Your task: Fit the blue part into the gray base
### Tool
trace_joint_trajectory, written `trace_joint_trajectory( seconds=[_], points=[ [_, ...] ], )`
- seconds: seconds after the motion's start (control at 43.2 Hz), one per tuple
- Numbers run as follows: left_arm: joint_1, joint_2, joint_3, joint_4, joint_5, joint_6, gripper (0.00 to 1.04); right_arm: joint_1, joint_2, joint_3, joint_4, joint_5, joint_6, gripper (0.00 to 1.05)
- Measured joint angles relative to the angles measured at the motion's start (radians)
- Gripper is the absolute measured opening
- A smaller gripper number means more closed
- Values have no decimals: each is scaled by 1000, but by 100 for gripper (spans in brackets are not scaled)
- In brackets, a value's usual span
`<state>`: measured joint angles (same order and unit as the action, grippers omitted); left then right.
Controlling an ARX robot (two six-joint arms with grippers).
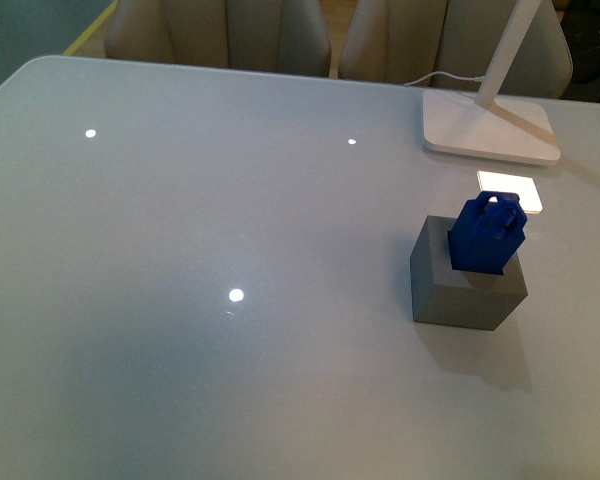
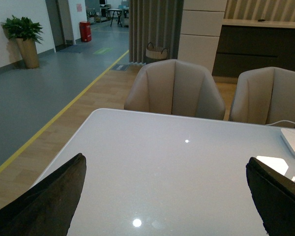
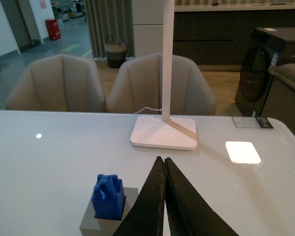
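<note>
Insertion appeared complete: the blue part (image 1: 489, 236) was seated upright, handle up, in the recess of the gray base (image 1: 465, 281), placed at the table's (image 1: 230, 220) right side, near the lamp foot (image 1: 490, 125). The right gripper (image 3: 164, 172) was seen pressed closed and empty, the left gripper (image 2: 164, 194) spread wide, both judged withdrawn

Lamp (image 1: 490, 125) head beyond frame edge

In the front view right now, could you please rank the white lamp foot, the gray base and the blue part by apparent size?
1. Gray base, largest in outline.
2. White lamp foot, which lies farther from the camera.
3. Blue part, clearly smallest, sitting in the base's top.
</note>
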<state>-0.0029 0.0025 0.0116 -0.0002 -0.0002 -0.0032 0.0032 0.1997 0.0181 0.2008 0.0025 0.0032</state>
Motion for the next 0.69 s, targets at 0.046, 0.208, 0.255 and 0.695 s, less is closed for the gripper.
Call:
trace_joint_trajectory(
  seconds=[0.046,0.208,0.255,0.695],
  points=[
    [0,0,0,0,0,0,97,0,-9,0,-10,0,0,2],
    [0,0,0,0,0,0,97,0,-157,0,-185,-1,0,2],
    [0,0,0,0,0,0,97,0,-183,0,-193,-1,0,2],
    [0,0,0,0,0,0,97,0,-194,0,-199,0,0,2]
  ],
)
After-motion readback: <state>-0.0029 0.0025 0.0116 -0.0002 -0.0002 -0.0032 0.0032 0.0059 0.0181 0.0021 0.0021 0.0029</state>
